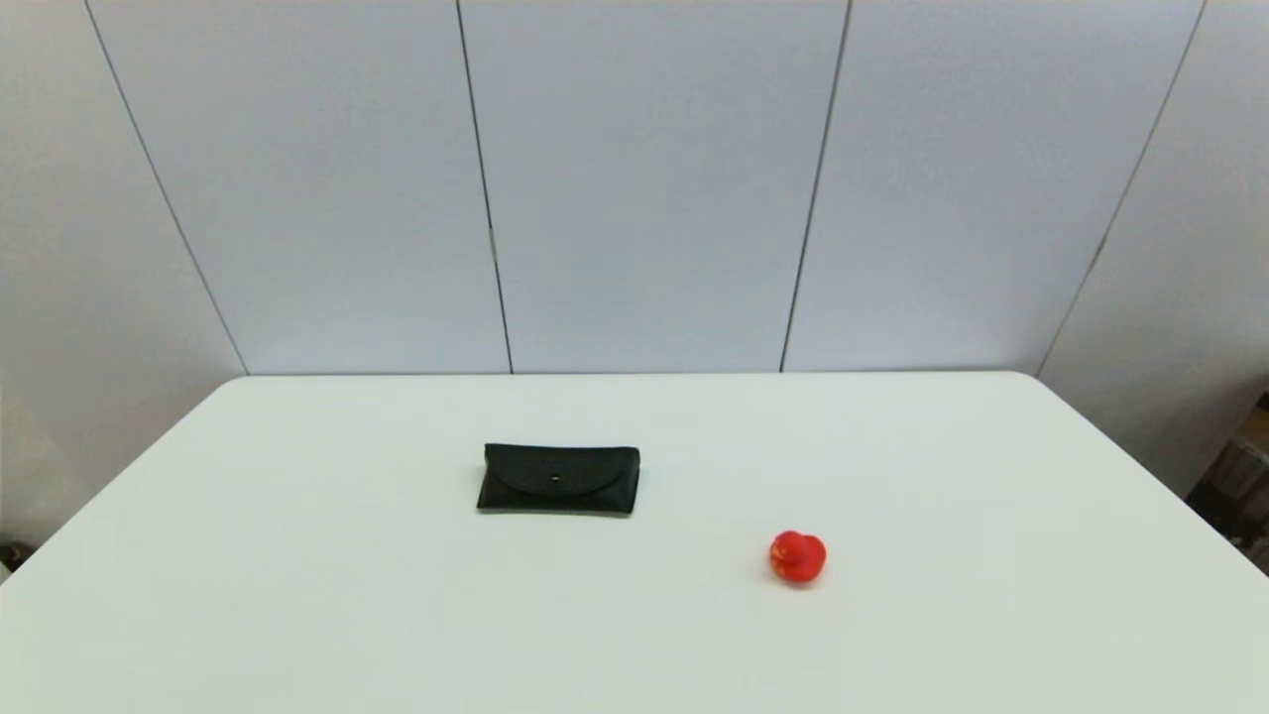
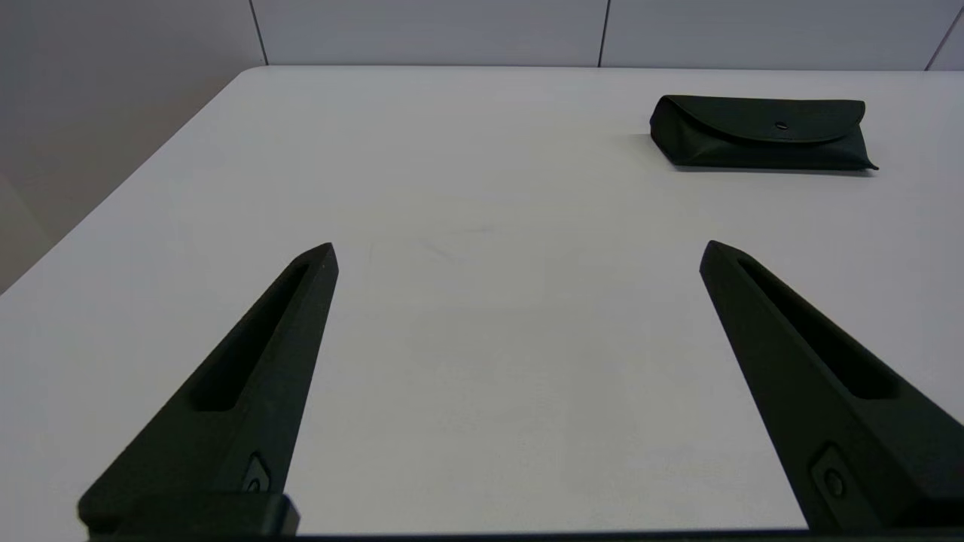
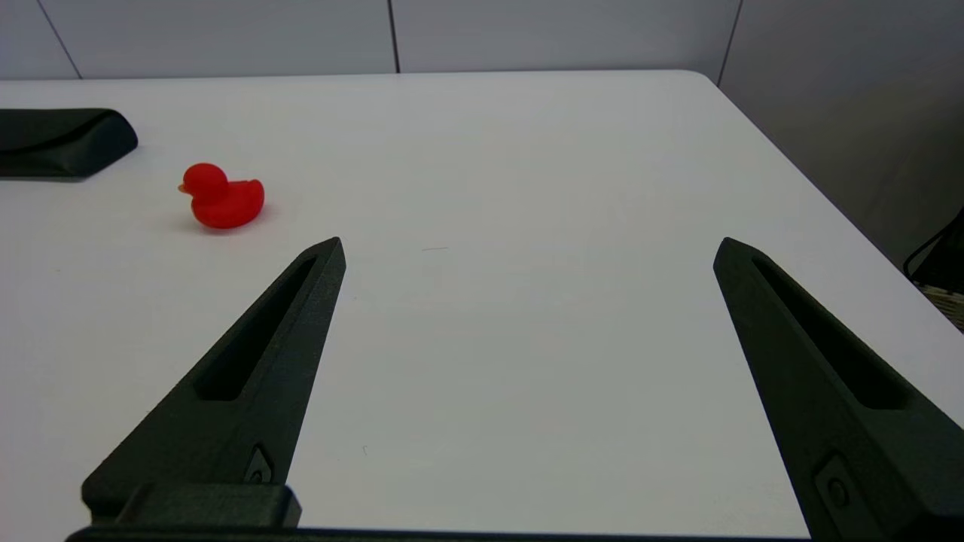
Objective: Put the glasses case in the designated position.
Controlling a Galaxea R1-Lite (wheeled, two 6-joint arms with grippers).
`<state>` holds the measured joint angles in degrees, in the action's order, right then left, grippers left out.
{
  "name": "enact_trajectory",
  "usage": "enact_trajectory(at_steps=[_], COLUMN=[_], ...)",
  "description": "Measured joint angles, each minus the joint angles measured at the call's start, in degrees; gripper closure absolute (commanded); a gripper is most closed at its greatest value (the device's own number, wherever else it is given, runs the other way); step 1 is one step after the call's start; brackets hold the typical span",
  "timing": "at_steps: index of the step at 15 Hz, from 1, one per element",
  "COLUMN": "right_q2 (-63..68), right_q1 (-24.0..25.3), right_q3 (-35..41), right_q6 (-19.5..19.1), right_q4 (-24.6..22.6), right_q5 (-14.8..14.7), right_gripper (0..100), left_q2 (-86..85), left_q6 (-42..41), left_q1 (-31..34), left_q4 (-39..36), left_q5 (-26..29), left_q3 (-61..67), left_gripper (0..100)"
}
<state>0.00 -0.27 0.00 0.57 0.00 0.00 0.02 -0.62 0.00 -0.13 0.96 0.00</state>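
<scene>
Left tool (image 2: 516,248): seen only in the left wrist view; its two black fingers (image 2: 248,376) are spread wide apart, nothing is held between them, and only bare white surface (image 2: 482,339) is seen in the gap. It is held low over the robot's left part of the surface, out of the head view.

Right tool (image 3: 527,248): seen only in the right wrist view; its fingers (image 3: 256,369) are likewise spread wide and nothing is gripped. It is held low over the robot's right part of the surface, out of the head view.

Glasses case (image 1: 558,479): a black oblong pouch, laid flat on the surface a little left of centre, long side across the robot's front, curved flap closed and facing the robot, a tiny stud seen on the flap. It is well apart from both tools, touched by neither. In the left wrist view it (image 2: 761,132) is seen far beyond the fingertips; in the right wrist view only one end (image 3: 64,143) is shown.

Red duck toy (image 1: 797,556): small, upright, placed to the right of the case and nearer the robot, apart from it. In the right wrist view it (image 3: 222,197) is seen beyond the fingertip, untouched.

Surface: white, with rounded far corners.

Wall (image 1: 634,178): pale panels with dark seams, behind the far edge.
</scene>
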Motion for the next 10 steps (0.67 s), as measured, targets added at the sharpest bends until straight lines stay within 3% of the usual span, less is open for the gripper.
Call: enact_trajectory(at_steps=[10], right_q2=[0.00], right_q1=[0.00], right_q3=[0.00], right_q6=[-0.06], right_q4=[0.00], right_q5=[0.00], right_gripper=[0], left_q2=[0.00], left_q6=[0.02], left_q1=[0.00], left_q4=[-0.02], left_q5=[0.00], left_q3=[0.00], left_gripper=[0])
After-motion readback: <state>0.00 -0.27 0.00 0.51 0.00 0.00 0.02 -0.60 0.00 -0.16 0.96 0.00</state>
